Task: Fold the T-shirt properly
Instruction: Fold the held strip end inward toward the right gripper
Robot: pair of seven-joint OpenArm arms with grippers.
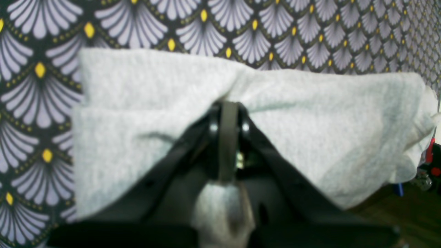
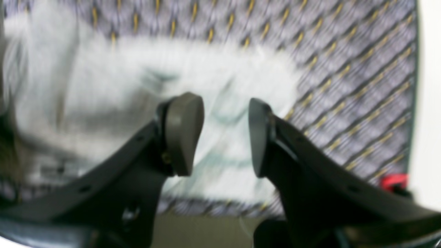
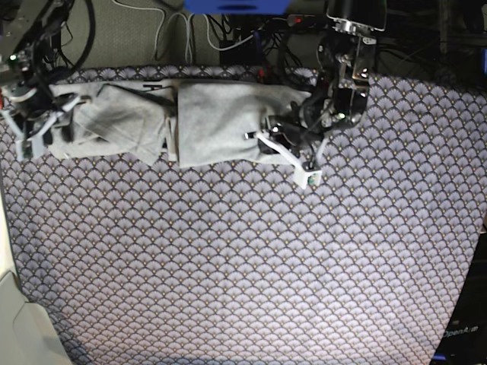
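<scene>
One T-shirt, two grippers: left gripper clamped on it, right gripper fingers apart

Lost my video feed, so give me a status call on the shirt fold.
Left pincer shut on T-shirt edge. Right pincer open over the other end. Shirt bunched in a long strip on patterned cloth. Nothing in the way.

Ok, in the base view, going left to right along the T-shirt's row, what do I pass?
Right gripper, open at the shirt's left end → grey T-shirt → left gripper, shut on the shirt's right edge → bare fan-scale patterned cloth.
</scene>
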